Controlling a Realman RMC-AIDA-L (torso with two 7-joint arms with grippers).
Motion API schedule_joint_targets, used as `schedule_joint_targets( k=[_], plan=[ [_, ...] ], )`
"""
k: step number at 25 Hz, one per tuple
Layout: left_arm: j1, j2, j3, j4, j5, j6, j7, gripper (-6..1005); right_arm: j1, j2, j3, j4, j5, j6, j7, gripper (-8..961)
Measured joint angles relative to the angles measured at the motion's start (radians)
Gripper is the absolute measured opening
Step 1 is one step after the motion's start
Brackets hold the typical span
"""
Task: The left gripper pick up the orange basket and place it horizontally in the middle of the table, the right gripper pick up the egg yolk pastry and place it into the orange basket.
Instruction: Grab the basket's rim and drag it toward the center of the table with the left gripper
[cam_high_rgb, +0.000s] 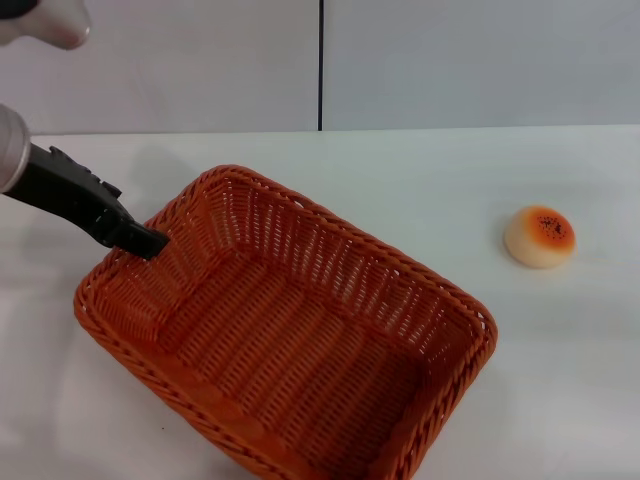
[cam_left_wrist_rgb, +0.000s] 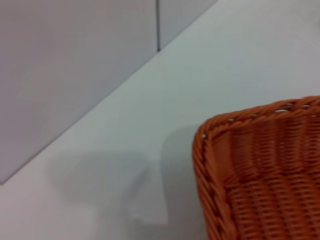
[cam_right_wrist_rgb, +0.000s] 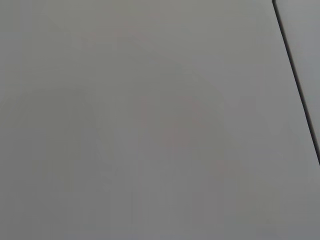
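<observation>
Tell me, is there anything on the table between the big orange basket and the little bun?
No. In the head view only bare white table lies between the orange basket and the egg yolk pastry.

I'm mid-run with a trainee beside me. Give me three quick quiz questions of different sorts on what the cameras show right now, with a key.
1. True or false: the egg yolk pastry already lies inside the orange basket.
2. Which part of the basket does the left gripper meet in the head view? A) its far-left rim B) its near-right corner C) its floor
3. Fill in: the pastry sits on the white table, to the robot's ____ of the basket.

Key:
1. False. It rests on the table, apart from the basket.
2. A
3. right

The right gripper is not in view.
</observation>
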Motion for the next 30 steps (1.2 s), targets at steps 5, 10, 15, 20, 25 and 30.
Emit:
schedule_joint_targets(
  k=[5,10,15,20,25,30],
  plan=[
    [0.003,0.0,0.028,-0.043,0.003,-0.035,-0.005,781,-0.004,0.002,0.001,0.002,0.004,0.004,0.0,-3],
    [0.002,-0.001,0.067,-0.109,0.005,-0.083,-0.007,777,-0.005,0.003,0.01,0.004,0.006,0.005,0.004,-3],
    [-0.004,-0.002,0.114,-0.151,0.012,-0.124,-0.007,773,-0.005,0.004,0.012,0.007,0.006,0.006,0.005,-3],
    [-0.003,-0.002,0.126,-0.161,0.031,-0.157,-0.006,769,-0.005,0.003,0.012,0.025,0.007,0.008,0.003,-3],
    [-0.019,-0.002,0.129,-0.212,0.034,-0.165,0.002,765,-0.006,0.004,0.024,0.036,0.007,0.008,0.001,-2],
    [-0.043,-0.001,0.146,-0.275,0.05,-0.16,0.002,761,-0.005,0.002,0.026,0.042,0.007,0.008,0.001,-2]
  ],
)
